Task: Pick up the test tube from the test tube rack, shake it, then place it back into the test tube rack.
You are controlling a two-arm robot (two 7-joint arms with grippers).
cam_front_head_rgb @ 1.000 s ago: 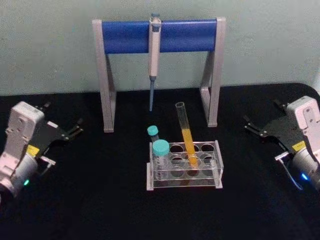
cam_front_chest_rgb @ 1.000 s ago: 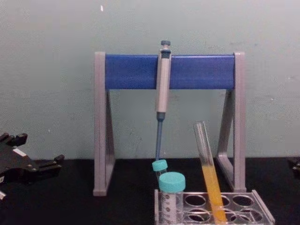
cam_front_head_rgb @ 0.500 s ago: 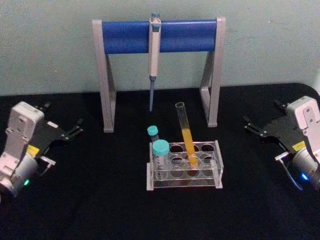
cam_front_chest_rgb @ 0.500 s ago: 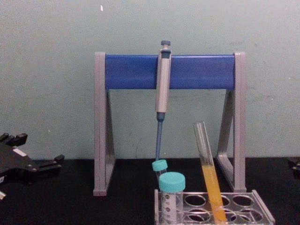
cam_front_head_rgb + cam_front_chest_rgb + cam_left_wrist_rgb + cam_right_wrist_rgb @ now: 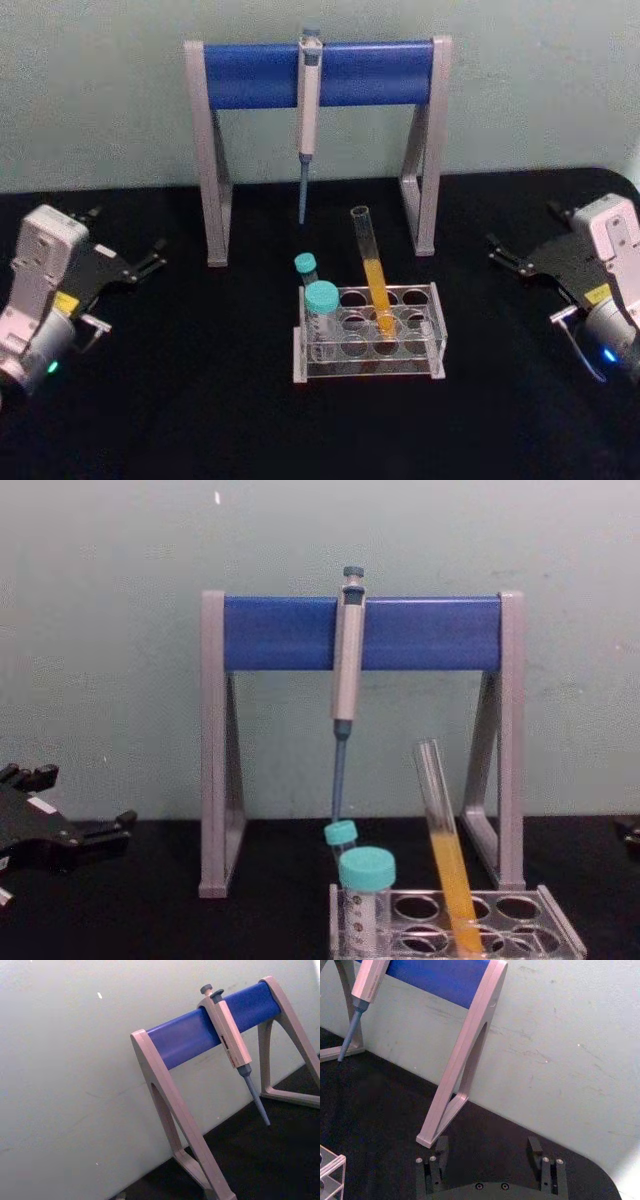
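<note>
Left gripper (image 5: 125, 235) low at far left of black counter (image 5: 200, 400), jaws open. Test tube (image 5: 372, 272) stands in test tube rack (image 5: 436, 320) at centre, top tilted left, between both grippers, well apart from each. Right gripper (image 5: 525, 235) far right, jaws open.

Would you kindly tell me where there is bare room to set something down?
Bare table lies between the left pincer and the test tube rack, between the rack and the right pincer, and in front of the rack. It is crowded at the rack, with the leaning test tube and two capped tubes, and behind it under the pipette stand.
</note>
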